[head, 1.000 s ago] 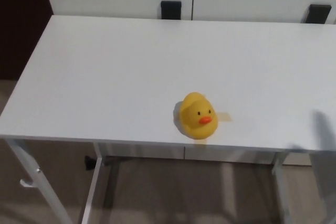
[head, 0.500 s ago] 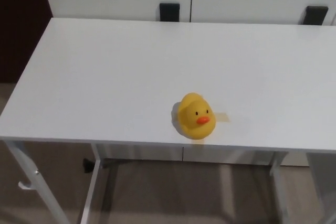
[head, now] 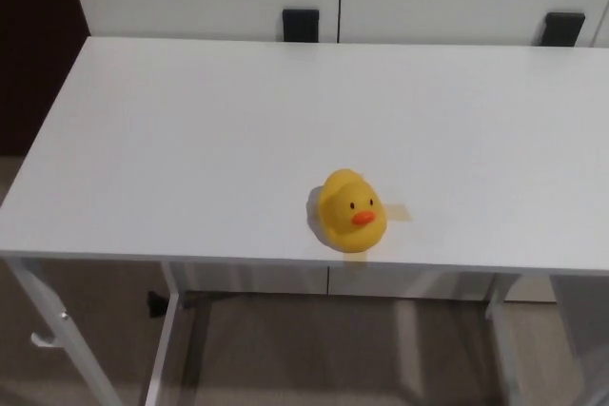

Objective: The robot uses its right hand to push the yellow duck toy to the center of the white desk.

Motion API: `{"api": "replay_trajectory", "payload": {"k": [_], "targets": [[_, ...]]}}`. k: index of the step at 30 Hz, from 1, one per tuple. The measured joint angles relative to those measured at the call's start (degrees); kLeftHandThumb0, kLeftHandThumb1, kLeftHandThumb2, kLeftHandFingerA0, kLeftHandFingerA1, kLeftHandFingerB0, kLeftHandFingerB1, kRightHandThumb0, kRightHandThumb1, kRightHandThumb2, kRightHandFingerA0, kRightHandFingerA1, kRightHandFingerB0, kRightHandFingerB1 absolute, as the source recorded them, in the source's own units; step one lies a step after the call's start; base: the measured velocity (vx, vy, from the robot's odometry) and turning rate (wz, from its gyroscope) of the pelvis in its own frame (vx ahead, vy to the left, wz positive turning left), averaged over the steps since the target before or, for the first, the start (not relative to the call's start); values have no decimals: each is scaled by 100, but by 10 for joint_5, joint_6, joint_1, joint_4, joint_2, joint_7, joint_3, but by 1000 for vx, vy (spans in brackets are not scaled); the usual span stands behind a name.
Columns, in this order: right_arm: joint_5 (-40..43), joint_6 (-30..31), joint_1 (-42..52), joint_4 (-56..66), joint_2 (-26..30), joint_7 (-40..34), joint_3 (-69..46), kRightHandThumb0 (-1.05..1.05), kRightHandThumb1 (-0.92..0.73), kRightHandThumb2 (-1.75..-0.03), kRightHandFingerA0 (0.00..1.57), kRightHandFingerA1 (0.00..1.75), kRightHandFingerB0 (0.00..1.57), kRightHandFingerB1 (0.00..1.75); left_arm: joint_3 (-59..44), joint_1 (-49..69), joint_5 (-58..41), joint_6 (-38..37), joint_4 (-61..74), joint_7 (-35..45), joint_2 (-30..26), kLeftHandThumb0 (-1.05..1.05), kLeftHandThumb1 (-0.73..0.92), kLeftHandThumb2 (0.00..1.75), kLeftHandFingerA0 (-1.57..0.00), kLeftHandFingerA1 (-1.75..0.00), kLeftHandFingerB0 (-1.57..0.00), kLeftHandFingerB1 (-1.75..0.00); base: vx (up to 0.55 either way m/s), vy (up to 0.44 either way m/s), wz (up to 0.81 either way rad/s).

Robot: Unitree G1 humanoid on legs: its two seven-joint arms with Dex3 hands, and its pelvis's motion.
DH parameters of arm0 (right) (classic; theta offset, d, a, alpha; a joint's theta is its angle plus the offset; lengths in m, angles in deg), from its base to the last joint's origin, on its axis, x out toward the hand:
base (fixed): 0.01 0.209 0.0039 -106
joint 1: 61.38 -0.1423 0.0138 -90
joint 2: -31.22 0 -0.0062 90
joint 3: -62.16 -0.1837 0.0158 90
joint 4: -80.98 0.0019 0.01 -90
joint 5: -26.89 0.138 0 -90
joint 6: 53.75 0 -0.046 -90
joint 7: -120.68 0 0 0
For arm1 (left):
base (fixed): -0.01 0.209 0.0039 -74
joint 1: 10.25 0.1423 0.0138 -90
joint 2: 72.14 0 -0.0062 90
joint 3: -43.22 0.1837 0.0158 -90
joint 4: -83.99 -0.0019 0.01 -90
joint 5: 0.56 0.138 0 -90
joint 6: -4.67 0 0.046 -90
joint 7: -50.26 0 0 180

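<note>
A yellow duck toy [head: 350,211] with an orange beak stands upright on the white desk [head: 238,130], close to the desk's front edge and a little right of its middle. Its beak points toward the camera. Neither of my hands shows in the head view.
White cabinet fronts with two black handles [head: 301,24] [head: 562,28] stand behind the desk. A dark panel [head: 33,54] rises at the far left. Below the front edge are the desk's white legs [head: 43,325] and a beige floor.
The whole picture has shifted slightly, so the camera moved. A blurred grey shape at the right edge one second ago is gone. The duck stays where it was on the desk.
</note>
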Motion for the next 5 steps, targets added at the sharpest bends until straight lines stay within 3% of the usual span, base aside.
{"api": "replay_trajectory", "payload": {"k": [5], "targets": [[9,-10,-8,-6,0,16,9,4,-29,-114,114,58,84,54,0,-1,1,0,-1,-1,-1,-13,66,72,-86,-73,-84,-61,0,0,0]]}}
